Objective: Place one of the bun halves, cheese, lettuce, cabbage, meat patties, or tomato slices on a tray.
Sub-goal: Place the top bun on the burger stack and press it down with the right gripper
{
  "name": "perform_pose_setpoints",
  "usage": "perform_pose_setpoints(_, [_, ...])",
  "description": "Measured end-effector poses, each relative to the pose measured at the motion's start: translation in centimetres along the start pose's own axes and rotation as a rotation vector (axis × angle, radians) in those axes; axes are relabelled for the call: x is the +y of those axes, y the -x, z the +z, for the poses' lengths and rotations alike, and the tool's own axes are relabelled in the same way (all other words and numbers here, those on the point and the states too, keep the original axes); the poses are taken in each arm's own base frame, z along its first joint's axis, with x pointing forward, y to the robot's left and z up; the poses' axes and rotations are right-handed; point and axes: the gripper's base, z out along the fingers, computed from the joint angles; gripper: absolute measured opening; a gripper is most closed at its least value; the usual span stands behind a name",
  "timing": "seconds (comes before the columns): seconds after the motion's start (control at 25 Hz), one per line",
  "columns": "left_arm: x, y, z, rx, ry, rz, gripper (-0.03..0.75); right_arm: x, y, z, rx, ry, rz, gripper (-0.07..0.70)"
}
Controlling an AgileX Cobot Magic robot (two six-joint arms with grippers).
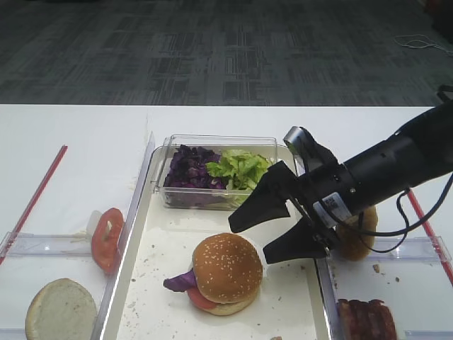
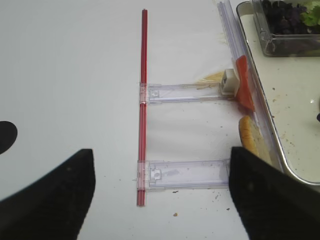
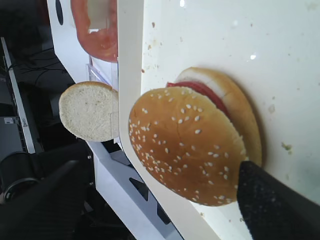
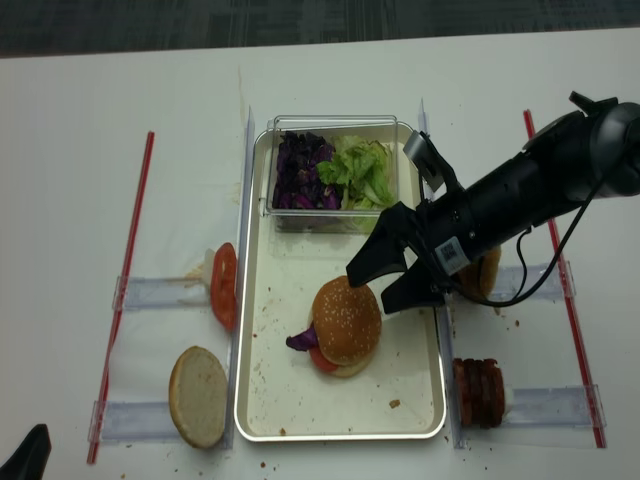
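Golden-brown sesame bun top (image 1: 227,267) sits on the tray (image 1: 145,244), capping a stack with tomato and purple cabbage (image 1: 181,280) poking out at its left edge; the right gripper (image 1: 275,232) hangs just beside it, jaws wide, holding nothing. Right wrist view: bun top (image 3: 187,145) rests offset on its base, tomato layer (image 3: 202,93) exposed, one dark fingertip (image 3: 272,202) close by its rim. Left wrist view: left gripper (image 2: 160,195) spread wide over bare counter (image 2: 70,75), empty, beside a red strip (image 2: 143,105). Realsense view: stack (image 4: 345,325) mid-tray, clear box (image 4: 335,172) of cabbage and lettuce behind. Risk, as I judge it: a sideways move could clip the offset top and slide it off.
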Motion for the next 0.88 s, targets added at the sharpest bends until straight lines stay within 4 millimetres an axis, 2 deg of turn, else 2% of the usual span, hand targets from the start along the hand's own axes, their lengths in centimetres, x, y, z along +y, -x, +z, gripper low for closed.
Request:
perform_pose_setpoints(0.32, [0.0, 0.0, 0.0, 0.0, 0.0, 0.0, 0.545, 0.0, 0.0, -0.2, 0.005, 0.014, 0.003, 0.647])
perform_pose_setpoints(0.44, [0.0, 0.0, 0.0, 0.0, 0.0, 0.0, 0.545, 0.7, 0.0, -0.6, -0.008, 0.014, -0.02, 0.647])
perform_pose_setpoints(0.6, [0.0, 0.0, 0.0, -0.001, 0.0, 0.0, 0.545, 2.7, -0.2, -1.7, -0.042, 0.018, -0.064, 0.647])
perform_pose_setpoints(0.88, [0.0, 0.0, 0.0, -0.001, 0.0, 0.0, 0.545, 7.9, -1.4, -4.6, -0.127, 0.031, -0.177, 0.647])
